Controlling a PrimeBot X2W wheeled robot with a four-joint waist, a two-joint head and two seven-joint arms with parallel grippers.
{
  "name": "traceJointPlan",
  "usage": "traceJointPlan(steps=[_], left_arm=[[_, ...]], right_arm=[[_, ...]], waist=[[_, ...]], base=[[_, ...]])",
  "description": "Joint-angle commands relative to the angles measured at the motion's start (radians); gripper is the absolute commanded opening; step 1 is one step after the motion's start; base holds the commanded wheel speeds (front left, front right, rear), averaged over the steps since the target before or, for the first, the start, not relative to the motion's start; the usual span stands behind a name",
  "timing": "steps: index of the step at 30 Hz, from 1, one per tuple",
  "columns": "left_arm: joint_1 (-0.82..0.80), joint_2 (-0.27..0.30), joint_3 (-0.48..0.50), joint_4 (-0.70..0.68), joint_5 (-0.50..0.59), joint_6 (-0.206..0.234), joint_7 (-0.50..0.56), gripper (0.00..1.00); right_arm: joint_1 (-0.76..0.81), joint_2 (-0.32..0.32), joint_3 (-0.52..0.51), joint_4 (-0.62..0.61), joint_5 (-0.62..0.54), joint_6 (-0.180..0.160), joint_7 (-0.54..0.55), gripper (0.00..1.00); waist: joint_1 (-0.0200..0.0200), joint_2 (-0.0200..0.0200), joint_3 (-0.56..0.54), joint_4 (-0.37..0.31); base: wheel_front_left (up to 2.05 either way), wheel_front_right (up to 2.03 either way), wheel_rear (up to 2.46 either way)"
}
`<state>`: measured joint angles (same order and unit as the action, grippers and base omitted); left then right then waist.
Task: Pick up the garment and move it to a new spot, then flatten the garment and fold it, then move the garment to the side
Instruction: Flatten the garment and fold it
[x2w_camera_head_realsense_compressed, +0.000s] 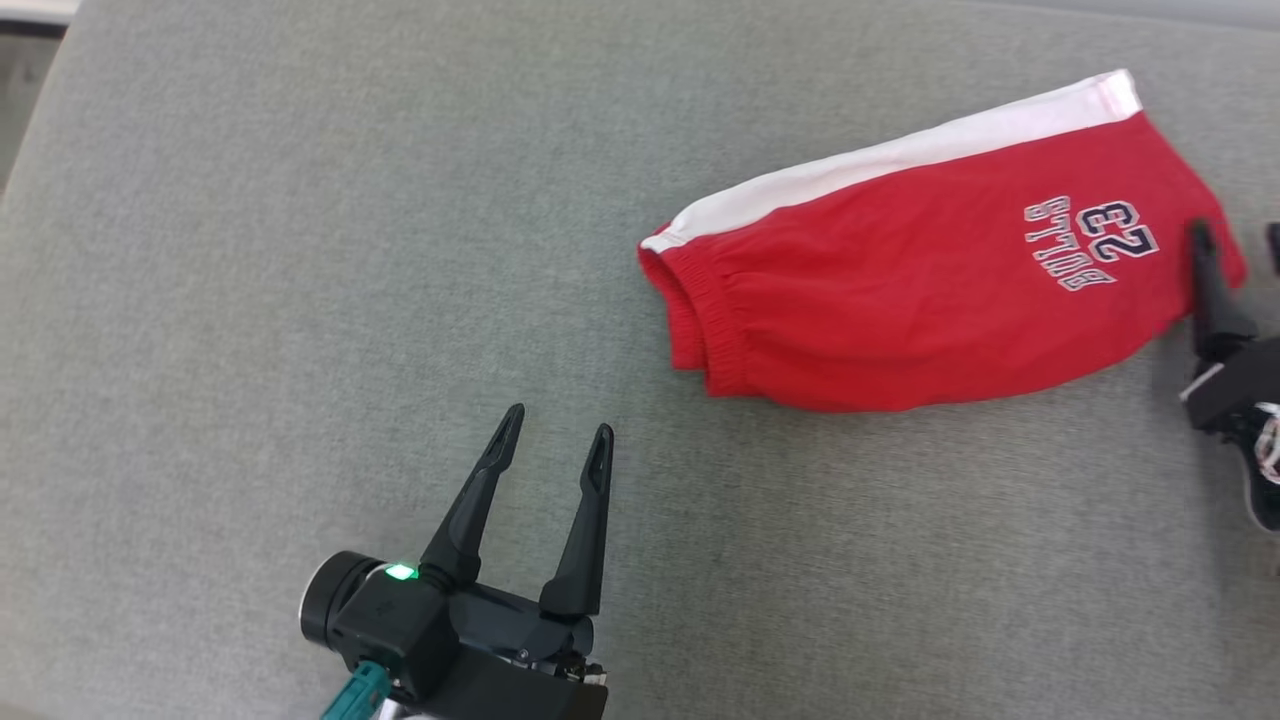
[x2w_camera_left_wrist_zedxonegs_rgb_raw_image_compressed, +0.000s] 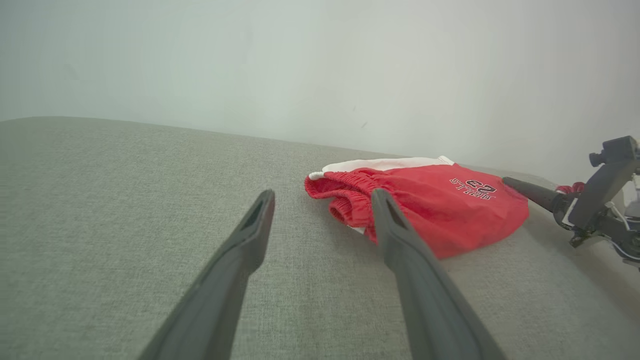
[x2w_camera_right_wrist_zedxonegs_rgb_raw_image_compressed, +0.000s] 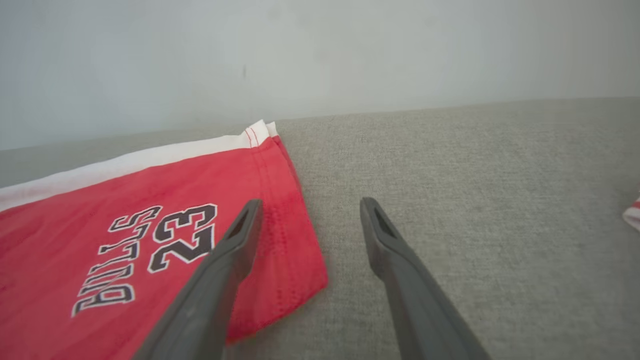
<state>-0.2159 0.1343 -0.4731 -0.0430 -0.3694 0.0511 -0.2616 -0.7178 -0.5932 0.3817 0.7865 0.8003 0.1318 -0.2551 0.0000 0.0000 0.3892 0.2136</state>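
Nearest, the left pincer (x2w_camera_head_realsense_compressed: 559, 421), two long, tapered matt-dark fingers, hangs released and empty over the grey woven-cloth counter (x2w_camera_head_realsense_compressed: 250, 300), near the garment but clear of it. Beyond it lies the red jersey pair of shorts (x2w_camera_head_realsense_compressed: 900, 300), towards the counter's right side. They look already folded into a flat, rounded oblong, with the puckered elastic waistband (x2w_camera_head_realsense_compressed: 700, 310) turned towards that pincer.

At the hem end the right pincer (x2w_camera_head_realsense_compressed: 1237, 238) is also released. In the right wrist view one finger is over the stitched red corner and the other over bare cloth.

The likeliest fault, I judge, is a pinch that takes just the top layer. The knit looks thin and limp, so the fold would peel open. A pull from the hem end alone, while the left pincer is clear of the waistband, could drag the shorts askew, and the coarse weave might ruck them.

Farther off run the white side stripe (x2w_camera_head_realsense_compressed: 900, 155) and the dark outlined lettering (x2w_camera_head_realsense_compressed: 1090, 240), then a plain pale wall (x2w_camera_left_wrist_zedxonegs_rgb_raw_image_compressed: 300, 65).
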Motion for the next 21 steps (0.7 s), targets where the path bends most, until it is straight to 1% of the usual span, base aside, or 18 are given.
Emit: traceJointPlan(steps=[1,2,4,5,6,7,8,9,11,12,13,14,15,16,21], left_arm=[[-0.006,-0.006,0.009,0.001,0.01,-0.011,-0.003,1.0],[-0.007,-0.01,0.012,0.002,0.012,-0.016,-0.003,1.0],[-0.009,-0.015,0.016,0.002,0.022,-0.026,-0.003,1.0],[-0.009,-0.018,0.018,0.003,0.025,-0.03,-0.003,1.0],[-0.009,-0.02,0.018,0.004,0.03,-0.034,-0.003,1.0],[-0.01,-0.021,0.019,0.007,0.034,-0.038,-0.003,1.0],[-0.01,-0.023,0.02,0.009,0.038,-0.041,-0.003,1.0],[-0.009,-0.025,0.022,0.012,0.041,-0.043,-0.003,1.0],[-0.007,-0.028,0.027,0.015,0.046,-0.049,-0.003,1.0],[-0.004,-0.03,0.029,0.017,0.049,-0.051,-0.003,1.0],[-0.001,-0.031,0.031,0.019,0.05,-0.05,-0.003,1.0],[0.004,-0.032,0.035,0.022,0.05,-0.054,-0.003,1.0],[0.004,-0.032,0.035,0.022,0.05,-0.054,-0.003,1.0],[0.006,-0.032,0.036,0.024,0.053,-0.058,-0.003,1.0],[0.012,-0.036,0.042,0.027,0.058,-0.063,-0.003,1.0]], right_arm=[[-0.026,0.006,0.028,0.022,-0.012,-0.003,0.009,1.0],[-0.038,0.002,0.048,0.04,-0.028,-0.003,0.015,1.0],[-0.061,0.016,0.07,0.077,-0.024,-0.003,0.022,0.99],[-0.071,0.022,0.082,0.096,-0.023,-0.003,0.028,0.91],[-0.079,0.027,0.094,0.114,-0.023,-0.003,0.034,0.85],[-0.086,0.036,0.103,0.131,-0.017,-0.003,0.038,0.76],[-0.092,0.043,0.11,0.143,-0.011,-0.003,0.039,0.65],[-0.097,0.049,0.117,0.155,-0.006,-0.003,0.04,0.51],[-0.101,0.059,0.126,0.172,0.014,-0.003,0.044,0.45],[-0.103,0.062,0.134,0.177,0.02,-0.003,0.043,0.41],[-0.103,0.064,0.141,0.181,0.027,-0.003,0.042,0.31],[-0.101,0.064,0.151,0.185,0.045,-0.003,0.034,0.11],[-0.101,0.064,0.151,0.185,0.045,-0.003,0.034,0.11],[-0.098,0.063,0.156,0.184,0.054,-0.003,0.031,0.0],[-0.093,0.046,0.162,0.158,0.1,-0.003,0.003,0.0]], waist=[[0.0,0.0,0.02,0.02],[0.0,0.0,0.024,0.023],[0.0,0.0,0.028,0.025],[0.0,0.0,0.03,0.027],[0.0,0.0,0.03,0.028],[0.0,0.0,0.03,0.028],[0.0,0.0,0.029,0.028],[0.0,0.0,0.028,0.028],[0.0,0.0,0.024,0.026],[0.0,0.0,0.021,0.024],[0.0,0.0,0.018,0.022],[0.0,0.0,0.011,0.018],[0.0,0.0,0.011,0.018],[0.0,0.0,0.007,0.015],[0.0,0.0,-0.011,-0.003]], base=[[0.0,0.0,0.0],[0.0,0.0,0.0],[0.0,0.0,0.0],[0.0,0.0,0.0],[0.0,0.0,0.0],[0.0,0.0,0.0],[0.0,0.0,0.0],[0.0,0.0,0.0],[0.0,0.0,0.0],[0.0,0.0,0.0],[0.0,0.0,0.0],[0.0,0.0,0.0],[0.0,0.0,0.0],[0.0,0.0,0.0],[0.0,0.0,0.0]])
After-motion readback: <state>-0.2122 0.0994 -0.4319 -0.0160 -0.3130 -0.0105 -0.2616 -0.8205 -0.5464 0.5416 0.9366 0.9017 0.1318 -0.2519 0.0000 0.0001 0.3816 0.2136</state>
